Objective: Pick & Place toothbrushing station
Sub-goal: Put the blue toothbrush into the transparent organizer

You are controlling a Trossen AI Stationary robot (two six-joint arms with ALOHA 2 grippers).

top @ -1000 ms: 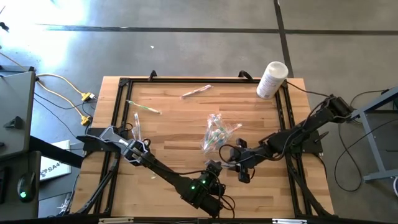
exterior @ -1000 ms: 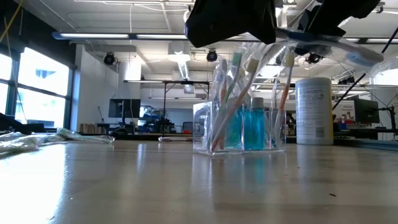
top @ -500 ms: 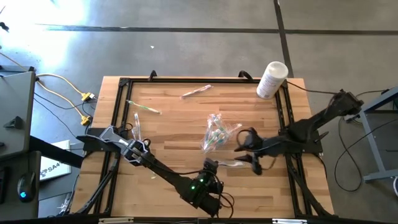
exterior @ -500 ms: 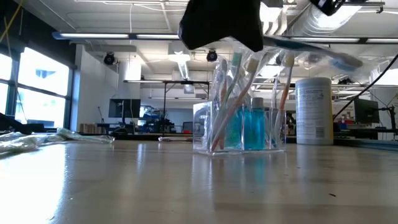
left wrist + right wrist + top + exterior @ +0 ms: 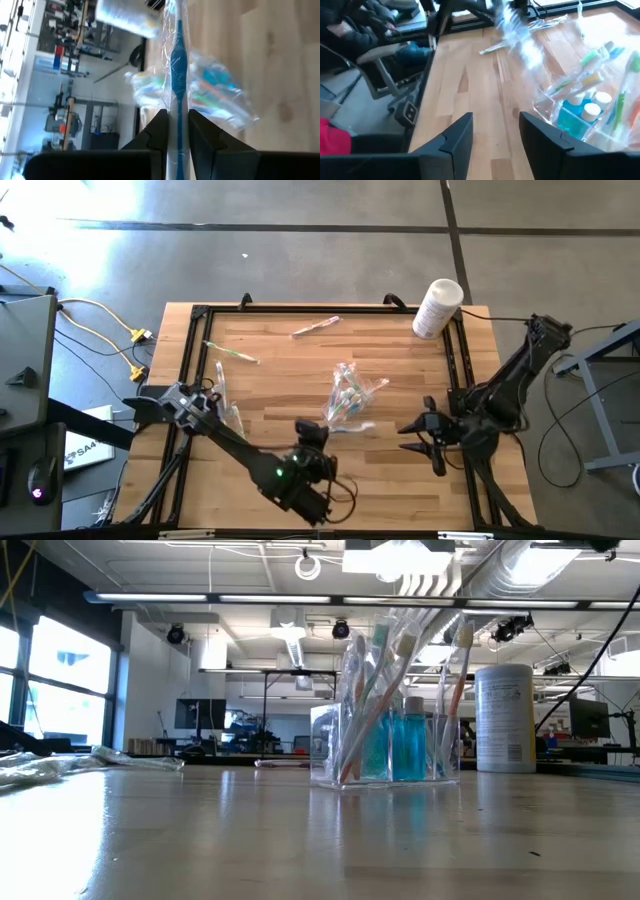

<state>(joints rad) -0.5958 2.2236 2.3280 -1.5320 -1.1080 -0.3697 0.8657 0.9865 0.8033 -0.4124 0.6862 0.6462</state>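
Note:
The toothbrushing station (image 5: 346, 396) is a clear holder of slim toothbrushes and teal tubes, standing on its base at mid-table; it also shows in the low view (image 5: 385, 730) and the right wrist view (image 5: 585, 112). My left gripper (image 5: 316, 430) is just in front of it, shut on a blue toothbrush in a clear wrapper (image 5: 176, 65). That brush points toward the holder. My right gripper (image 5: 420, 440) stands open and bare near the table's right edge, its fingers (image 5: 455, 135) apart over bare wood. My left gripper pinches the wrapped toothbrush's handle (image 5: 175, 122) between its two fingers (image 5: 159, 131). The brush lies along the fingers and sticks out ahead of them. It is lifted clear of the table and slants toward the holder.
Loose wrapped toothbrushes lie at the far middle (image 5: 315, 327) and far left (image 5: 230, 352), and another by the left edge (image 5: 220, 380). A white canister (image 5: 437, 307) stands at the far right corner. Black rails frame the table. Bare wood stretches along the near edge.
My right gripper has drawn back from the toothbrush toward the table's right edge. My left gripper has risen out of the low view, rolled, and carried the wrapped brush toward the table's left.

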